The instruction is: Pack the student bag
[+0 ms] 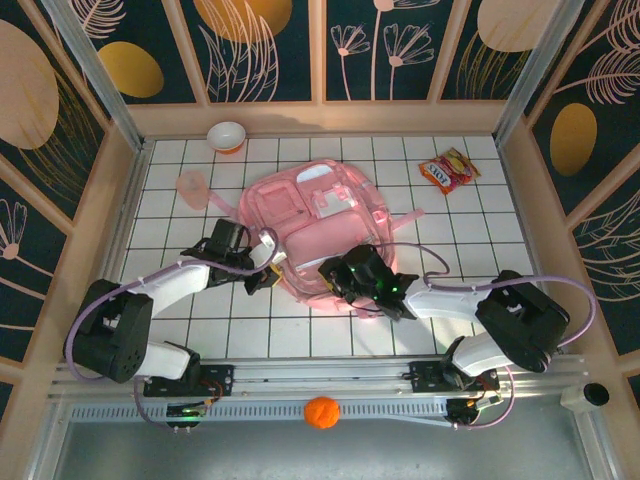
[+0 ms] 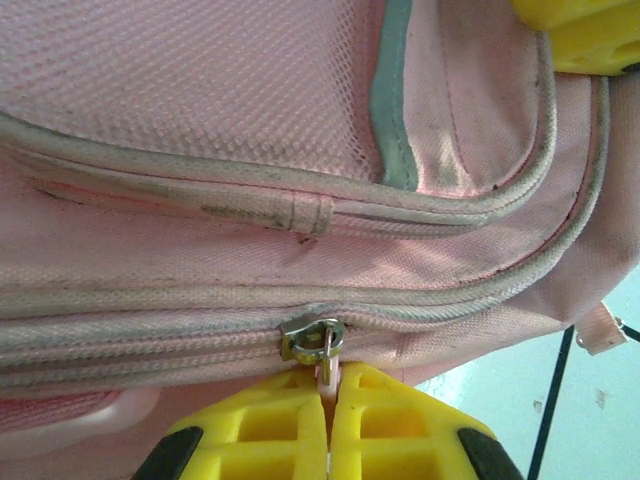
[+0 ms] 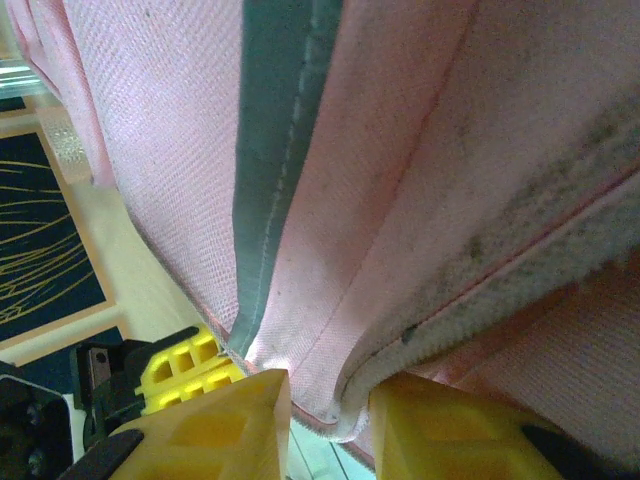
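The student bag (image 1: 320, 215), large, pink and soft, lies flat on the middle of the white tiled table. At its near left edge my left gripper (image 1: 268, 275) is shut on the pink pull tab of a zipper. In the left wrist view the yellow fingers (image 2: 270, 430) pinch that tab just below the metal slider (image 2: 312, 338). My right gripper (image 1: 335, 275) is at the bag's near edge. Its fingers straddle a folded seam of the bag (image 3: 400, 200), and the right gripper (image 3: 332, 400) is mostly shut, with a sliver of gap at the left finger.
A white bowl (image 1: 227, 135) stands at the back left, with a translucent pink cup (image 1: 190, 185) beside the bag. A red snack packet (image 1: 448, 170) lies at the back right. An orange ball (image 1: 321, 411) rests on the near rail. Wooden walls enclose the table.
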